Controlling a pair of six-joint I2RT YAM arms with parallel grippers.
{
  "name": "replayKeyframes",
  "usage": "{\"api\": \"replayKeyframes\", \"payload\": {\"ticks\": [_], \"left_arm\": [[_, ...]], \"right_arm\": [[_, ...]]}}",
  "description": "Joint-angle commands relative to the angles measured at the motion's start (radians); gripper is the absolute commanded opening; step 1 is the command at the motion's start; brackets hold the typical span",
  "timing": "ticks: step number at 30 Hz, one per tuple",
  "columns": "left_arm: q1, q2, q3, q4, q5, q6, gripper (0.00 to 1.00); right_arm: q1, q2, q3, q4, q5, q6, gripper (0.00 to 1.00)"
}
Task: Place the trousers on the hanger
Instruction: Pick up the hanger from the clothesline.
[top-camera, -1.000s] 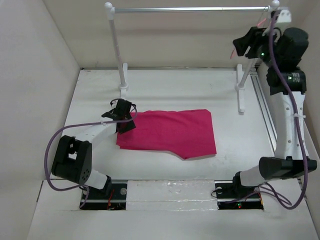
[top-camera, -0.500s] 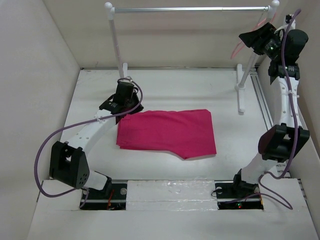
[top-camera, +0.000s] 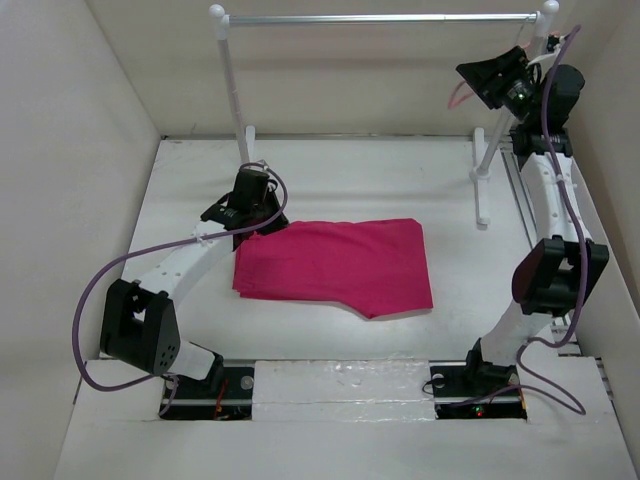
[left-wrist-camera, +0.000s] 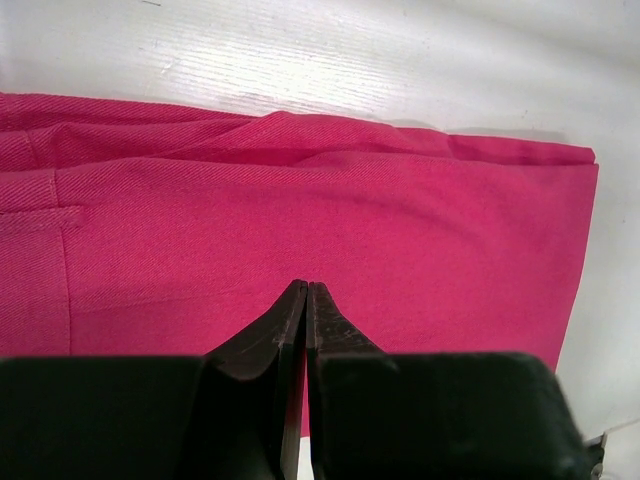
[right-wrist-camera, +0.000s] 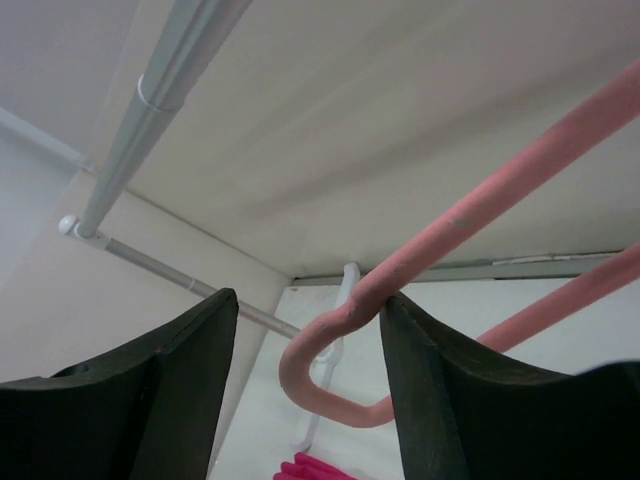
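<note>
Left pincer (left-wrist-camera: 305, 288), newly snapped shut over magenta-pink soft cloth trousers (left-wrist-camera: 350, 230) on white bench (top-camera: 380, 170); right pincer (right-wrist-camera: 308, 300) straddles thin pale-pink hanger (right-wrist-camera: 470, 215), grip unclear; lifting pending.

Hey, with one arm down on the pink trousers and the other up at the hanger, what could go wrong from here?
One: the left gripper is shut at the edge of the folded trousers with no cloth visible between its jaws, so a lift may come up empty.
Two: the hanger sits loose between the open jaws of the right gripper, touching one side only, so it could slip out.
</note>
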Motion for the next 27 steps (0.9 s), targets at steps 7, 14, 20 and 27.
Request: {"api": "replayKeyframes", "payload": {"ticks": [7, 14, 20, 27], "left_arm": [[0.003, -0.012, -0.005, 0.024, 0.018, 0.009, 0.0], [0.003, 0.005, 0.035, 0.019, 0.032, 0.009, 0.04], [0.003, 0.017, 0.054, 0.019, 0.058, 0.004, 0.05], [0.003, 0.021, 0.137, -0.002, 0.089, 0.032, 0.31]], "right_arm": [[0.029, -0.001, -0.084, 0.178, 0.037, 0.079, 0.36], [0.029, -0.039, -0.095, 0.152, 0.031, 0.017, 0.08], [0.029, -0.076, -0.081, 0.141, -0.012, -0.014, 0.01], [0.048, -0.122, -0.105, 0.003, -0.063, -0.103, 0.0]]}}
